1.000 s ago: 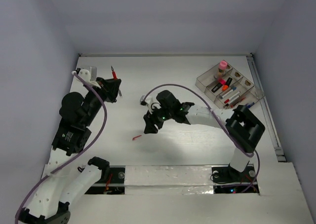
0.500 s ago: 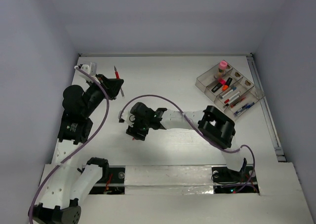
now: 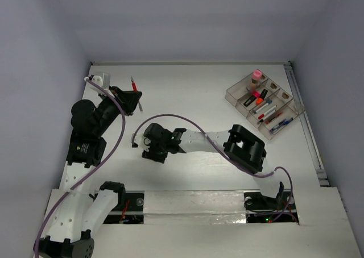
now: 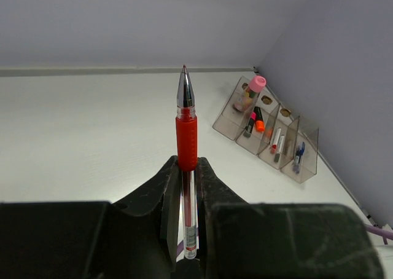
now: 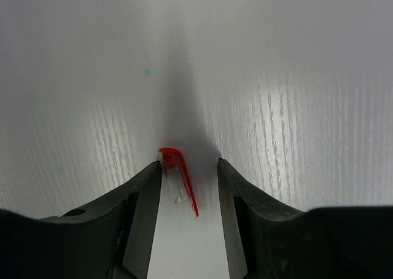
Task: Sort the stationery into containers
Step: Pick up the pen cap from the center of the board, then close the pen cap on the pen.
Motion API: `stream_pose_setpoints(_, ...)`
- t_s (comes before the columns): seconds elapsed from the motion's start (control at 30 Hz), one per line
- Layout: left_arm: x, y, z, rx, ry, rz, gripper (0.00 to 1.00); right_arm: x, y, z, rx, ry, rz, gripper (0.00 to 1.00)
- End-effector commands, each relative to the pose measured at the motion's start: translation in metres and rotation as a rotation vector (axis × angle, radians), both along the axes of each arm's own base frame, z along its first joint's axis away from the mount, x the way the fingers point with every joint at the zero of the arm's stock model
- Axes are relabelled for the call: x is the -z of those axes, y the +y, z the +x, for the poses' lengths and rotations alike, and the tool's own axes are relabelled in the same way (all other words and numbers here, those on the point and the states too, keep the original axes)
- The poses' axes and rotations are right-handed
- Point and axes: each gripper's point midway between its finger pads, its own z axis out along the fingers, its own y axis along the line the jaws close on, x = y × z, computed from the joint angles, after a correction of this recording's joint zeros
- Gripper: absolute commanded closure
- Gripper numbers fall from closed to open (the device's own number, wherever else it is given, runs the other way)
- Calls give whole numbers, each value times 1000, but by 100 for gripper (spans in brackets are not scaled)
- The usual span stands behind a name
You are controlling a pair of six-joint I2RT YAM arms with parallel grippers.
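My left gripper [image 4: 186, 165] is shut on a red pen [image 4: 186, 131], which sticks out past the fingers with its metal tip pointing away. From above, that pen [image 3: 133, 86] and gripper [image 3: 132, 97] are at the table's far left. My right gripper [image 5: 189, 163] is open and low over the table, one finger on each side of a small clear pen cap with a red clip [image 5: 178, 168]. The cap lies against the left finger. In the top view the right gripper [image 3: 152, 152] hides the cap. The clear containers [image 3: 230, 93] hold sorted stationery at the far right.
A pink-capped bottle [image 3: 257, 75], an orange marker [image 3: 259, 100] and pens lie in the tray's compartments, also seen as the tray [image 4: 227, 128] from the left wrist. A purple cable [image 3: 187, 120] arches over the right arm. A rail [image 3: 307, 127] runs along the right table edge.
My right arm has swung left and come down over the red cap, which showed bare on the table a second ago. The left arm with the pen has shifted only slightly.
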Motion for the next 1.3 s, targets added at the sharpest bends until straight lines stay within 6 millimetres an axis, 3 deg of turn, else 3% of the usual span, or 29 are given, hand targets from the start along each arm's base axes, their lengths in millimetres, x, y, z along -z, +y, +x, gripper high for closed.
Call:
stream_pose_setpoints(0.0, -14, 0, -1, 8, -61, -14, 100, 26, -4, -11, -33, 15, -87, 53)
stream_pose_setpoints(0.17, -10, 0, 1, 8, -50, -13, 100, 24, 0, -20, -22, 68, -51, 94)
stream_pose_setpoints(0.2, -9, 0, 0, 11, -48, -13, 100, 22, -3, -23, -18, 77, -43, 98)
stream_pose_setpoints(0.3, -9, -1, 0, 18, -49, -15, 100, 19, -8, -24, 18, 107, -20, 100)
stream_pose_setpoints(0.5, 6, -6, 1, 44, -15, -12, 100, -45, -24, 18, 213, 100, 230, 100)
stream_pose_setpoints(0.53, 10, -7, 2, 49, -3, -10, 100, -40, -40, 16, 242, 123, 246, 100)
stream_pose_setpoints(0.6, 22, -12, 0, 86, 24, -7, 100, -97, -51, 40, 342, 116, 449, 100)
stream_pose_setpoints(0.67, 34, -21, -3, 147, 52, -8, 100, -127, -77, 46, 429, 119, 551, 100)
stream_pose_setpoints(0.7, 44, -27, -5, 183, 73, -7, 100, -140, -92, 63, 497, 87, 596, 100)
stream_pose_setpoints(0.77, 59, -44, -13, 296, 111, -3, 100, -162, -110, 71, 574, 68, 661, 100)
stream_pose_setpoints(0.83, 76, -70, -31, 439, 149, 16, 100, -220, -139, 89, 679, -17, 809, 100)
stream_pose_setpoints(0.87, 77, -71, -32, 450, 152, 16, 100, -220, -140, 89, 680, -17, 810, 100)
stream_pose_setpoints(0.9, 80, -76, -37, 481, 148, 30, 100, -250, -144, 89, 701, -31, 904, 100)
stream_pose_setpoints(0.97, 79, -88, -51, 540, 128, 46, 100, -279, -151, 94, 726, -59, 992, 100)
stream_pose_setpoints(1.0, 79, -91, -55, 553, 122, 56, 100, -303, -152, 97, 735, -71, 1068, 100)
stream_pose_setpoints(1.13, 79, -101, -66, 609, 97, 78, 100, -357, -142, 97, 678, -60, 1253, 100)
stream_pose_setpoints(1.27, 88, -99, -58, 571, 130, 92, 100, -384, -123, 97, 616, 19, 1344, 100)
